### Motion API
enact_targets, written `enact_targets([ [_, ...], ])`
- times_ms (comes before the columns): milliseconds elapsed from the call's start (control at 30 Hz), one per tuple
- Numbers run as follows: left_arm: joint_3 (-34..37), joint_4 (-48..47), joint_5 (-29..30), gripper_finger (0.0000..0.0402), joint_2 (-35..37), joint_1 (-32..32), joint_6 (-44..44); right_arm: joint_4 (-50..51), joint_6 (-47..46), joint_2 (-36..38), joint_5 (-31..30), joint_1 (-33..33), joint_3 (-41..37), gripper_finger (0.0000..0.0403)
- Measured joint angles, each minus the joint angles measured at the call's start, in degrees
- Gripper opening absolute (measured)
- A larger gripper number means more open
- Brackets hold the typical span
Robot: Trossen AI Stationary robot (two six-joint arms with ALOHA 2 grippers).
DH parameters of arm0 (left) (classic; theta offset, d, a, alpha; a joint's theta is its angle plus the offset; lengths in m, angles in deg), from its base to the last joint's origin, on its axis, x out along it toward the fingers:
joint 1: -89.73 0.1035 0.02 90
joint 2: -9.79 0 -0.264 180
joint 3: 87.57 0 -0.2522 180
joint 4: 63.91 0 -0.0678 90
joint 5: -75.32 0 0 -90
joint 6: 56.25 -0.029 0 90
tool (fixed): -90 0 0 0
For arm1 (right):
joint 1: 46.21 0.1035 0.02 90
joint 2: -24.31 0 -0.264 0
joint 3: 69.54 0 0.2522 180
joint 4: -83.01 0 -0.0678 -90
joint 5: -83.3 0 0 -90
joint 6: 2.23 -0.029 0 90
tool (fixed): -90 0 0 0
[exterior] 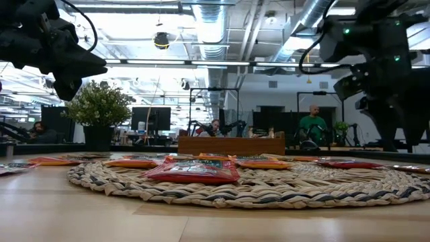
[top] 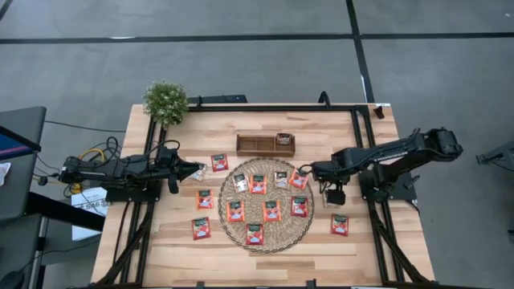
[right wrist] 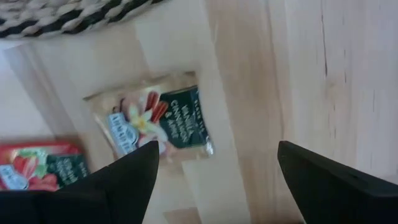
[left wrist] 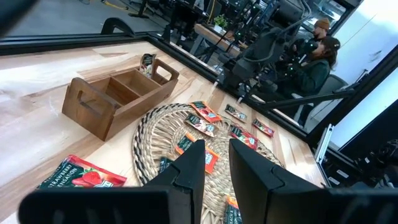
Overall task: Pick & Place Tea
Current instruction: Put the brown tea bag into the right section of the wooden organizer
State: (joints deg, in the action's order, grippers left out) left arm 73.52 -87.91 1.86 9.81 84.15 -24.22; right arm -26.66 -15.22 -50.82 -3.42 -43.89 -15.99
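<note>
Pale tea sachet (right wrist: 152, 121) directly beneath wide-open, empty right gripper (right wrist: 211, 171).

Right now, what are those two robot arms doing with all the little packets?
The right gripper hangs open over a pale tea sachet lying on the table just beside the woven mat, apparently about to pick it up. The left gripper waits at the table's left side. More red sachets lie on the mat, and the wooden tray sits behind it.
</note>
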Motion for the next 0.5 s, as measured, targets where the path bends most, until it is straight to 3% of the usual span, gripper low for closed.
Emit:
enact_targets([
  [500,0.0,-0.2,0.1,0.0065,0.0,0.0,0.0,-5.1,0.0,-9.2,-0.3,3.8,0.1,0.0321],
])
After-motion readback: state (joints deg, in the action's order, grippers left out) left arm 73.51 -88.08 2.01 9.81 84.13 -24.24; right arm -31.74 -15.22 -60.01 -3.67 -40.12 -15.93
